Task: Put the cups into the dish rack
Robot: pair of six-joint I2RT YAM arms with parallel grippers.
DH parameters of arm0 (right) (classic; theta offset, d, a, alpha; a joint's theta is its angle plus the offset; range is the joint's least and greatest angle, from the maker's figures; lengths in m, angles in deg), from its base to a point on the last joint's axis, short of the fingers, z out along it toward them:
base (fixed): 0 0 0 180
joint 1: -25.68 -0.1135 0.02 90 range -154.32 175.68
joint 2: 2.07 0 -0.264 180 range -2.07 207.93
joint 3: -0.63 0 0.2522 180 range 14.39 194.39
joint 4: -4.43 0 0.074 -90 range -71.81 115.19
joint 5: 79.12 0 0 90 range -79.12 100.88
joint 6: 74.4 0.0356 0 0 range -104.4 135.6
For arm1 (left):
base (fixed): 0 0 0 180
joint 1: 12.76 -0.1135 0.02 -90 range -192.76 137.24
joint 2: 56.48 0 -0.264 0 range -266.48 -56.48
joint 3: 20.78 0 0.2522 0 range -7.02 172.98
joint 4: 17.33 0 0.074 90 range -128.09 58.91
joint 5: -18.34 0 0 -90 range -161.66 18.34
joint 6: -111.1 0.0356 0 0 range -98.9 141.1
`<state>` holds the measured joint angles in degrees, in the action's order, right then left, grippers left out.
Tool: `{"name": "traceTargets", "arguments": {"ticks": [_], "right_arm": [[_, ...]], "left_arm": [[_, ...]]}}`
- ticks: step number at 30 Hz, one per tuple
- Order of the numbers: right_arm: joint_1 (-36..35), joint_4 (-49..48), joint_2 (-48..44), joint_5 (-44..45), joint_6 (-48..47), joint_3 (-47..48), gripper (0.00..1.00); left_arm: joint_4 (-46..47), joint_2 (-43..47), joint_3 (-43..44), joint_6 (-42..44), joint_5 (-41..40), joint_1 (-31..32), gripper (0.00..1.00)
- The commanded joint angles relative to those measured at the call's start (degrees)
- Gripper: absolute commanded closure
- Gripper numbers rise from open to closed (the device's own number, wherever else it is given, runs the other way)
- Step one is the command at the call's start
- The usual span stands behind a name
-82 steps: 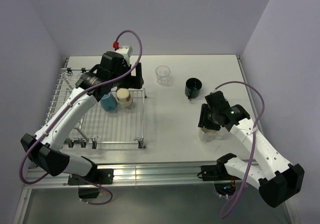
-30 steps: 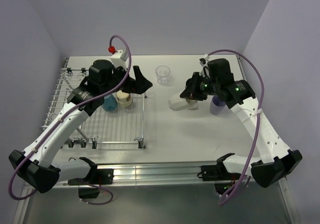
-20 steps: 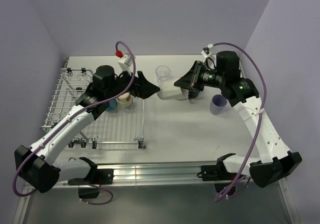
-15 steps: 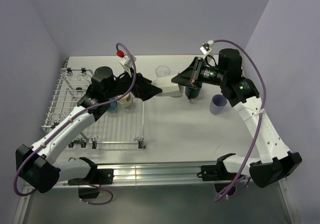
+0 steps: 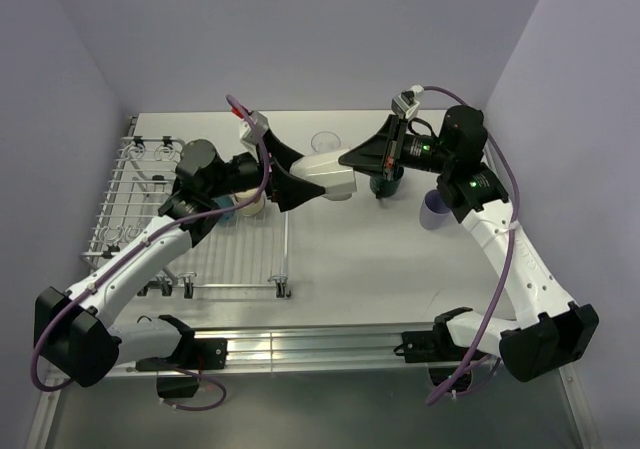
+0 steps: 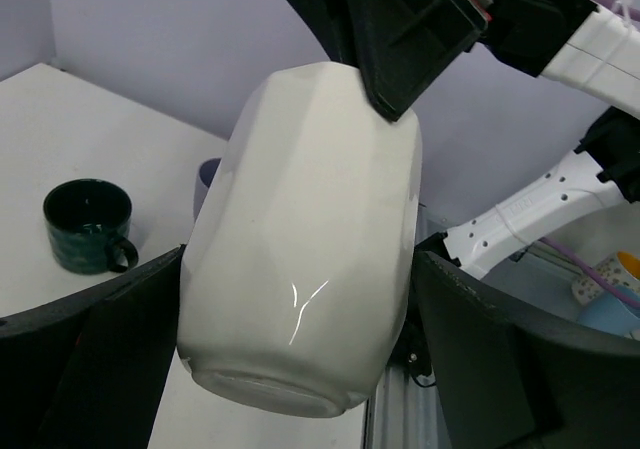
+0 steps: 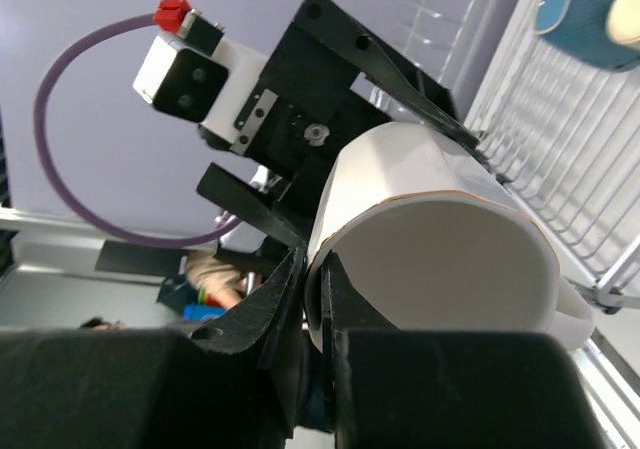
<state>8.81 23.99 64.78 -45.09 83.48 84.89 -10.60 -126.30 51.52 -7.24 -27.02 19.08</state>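
White mug (image 5: 328, 177) lies on its side in the air above the counter (image 5: 360, 259), just right of the dish rack's (image 5: 286, 244) far right corner. Right tool (image 5: 352, 159) pinches its rim. Left tool (image 5: 288, 177), spread wide, flanks its base; contact cannot be told.

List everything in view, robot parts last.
white mug: 1, white, in the air between both grippers
dark teal mug: 1, dark teal, table, behind right gripper
lavender cup: 1, lavender, table, right
glass tumbler: 1, clear, table, far centre
light blue mug: 1, blue, in rack
tan cup: 1, tan, beside blue mug
dish rack: 1, silver, table's left
table: 1, white
right gripper: black, pinching mug rim
left gripper: black, flanking mug, grip unclear
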Motion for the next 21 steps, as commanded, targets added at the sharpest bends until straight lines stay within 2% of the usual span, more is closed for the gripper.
{"name": "traceTargets", "arguments": {"ticks": [1, 5, 6, 8, 9, 10, 11, 13, 14, 15, 17, 21], "right_arm": [[0.78, -12.83, -3.13, -4.24, 5.51, 0.87, 1.00], [1.04, -15.56, -2.95, -4.68, 7.71, 0.25, 1.00], [1.04, -15.56, -2.95, -4.59, 7.71, 0.08, 1.00], [1.04, -16.17, -2.87, -4.42, 7.97, -0.19, 1.00], [1.04, -16.44, -2.87, -4.50, 8.06, -0.54, 1.00], [1.04, -16.61, -2.87, -4.42, 7.97, -0.71, 1.00], [1.04, -16.53, -2.95, -4.33, 7.89, -0.89, 1.00], [1.04, -15.74, -3.13, -4.07, 7.01, -1.15, 1.00], [1.04, -15.30, -3.13, -3.98, 6.57, -1.15, 1.00], [1.04, -14.69, -3.22, -3.80, 5.87, -1.15, 1.00], [1.04, -12.14, -3.39, -3.01, 3.67, -1.07, 0.99], [1.04, -6.34, -3.66, -0.73, -1.33, -0.28, 0.84]], "left_arm": [[8.77, 1.71, -0.89, -2.51, 7.91, 0.51, 0.03], [10.88, 3.02, -2.03, -4.62, 10.20, 0.51, 0.16], [11.23, 3.29, -2.20, -4.80, 10.37, 0.51, 0.27], [11.41, 4.16, -2.64, -5.32, 10.46, 0.51, 0.38], [11.41, 4.43, -2.65, -5.50, 10.64, 0.60, 0.50], [11.41, 4.78, -2.65, -5.59, 10.73, 0.51, 0.56], [11.41, 4.96, -2.65, -5.94, 10.64, 0.51, 0.67], [11.41, 5.22, -2.47, -6.11, 10.64, 0.60, 0.79], [11.50, 5.57, -2.47, -6.29, 10.29, 0.51, 0.93], [11.50, 5.83, -2.56, -6.47, 9.85, 0.60, 1.00], [11.94, 6.71, -2.91, -6.82, 9.06, 0.51, 1.00], [10.89, 8.47, -3.52, -6.64, 7.30, 0.60, 1.00]]}}
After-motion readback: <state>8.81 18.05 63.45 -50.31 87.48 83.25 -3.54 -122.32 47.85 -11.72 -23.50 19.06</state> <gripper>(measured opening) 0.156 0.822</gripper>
